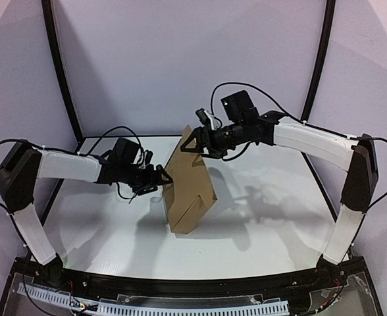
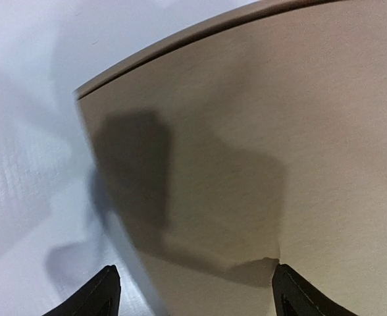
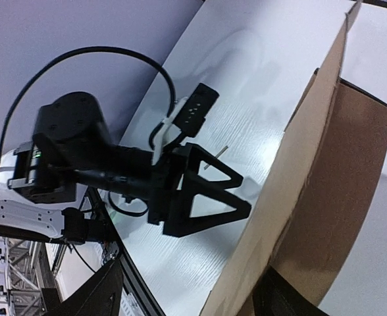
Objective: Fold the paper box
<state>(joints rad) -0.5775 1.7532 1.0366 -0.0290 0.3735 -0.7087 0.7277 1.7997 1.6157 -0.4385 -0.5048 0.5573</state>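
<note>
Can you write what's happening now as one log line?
paper box: standing tilted on table | left hand: open, beside box | right hand: open, straddling box's top edge

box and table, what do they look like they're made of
The box looks like thin brown cardboard, matte and unprinted, with a faint fibre grain and a thin pale cut edge. The table looks like white board with fine streaks like wood grain and a soft sheen; laminate or paint, hard to say.
</note>
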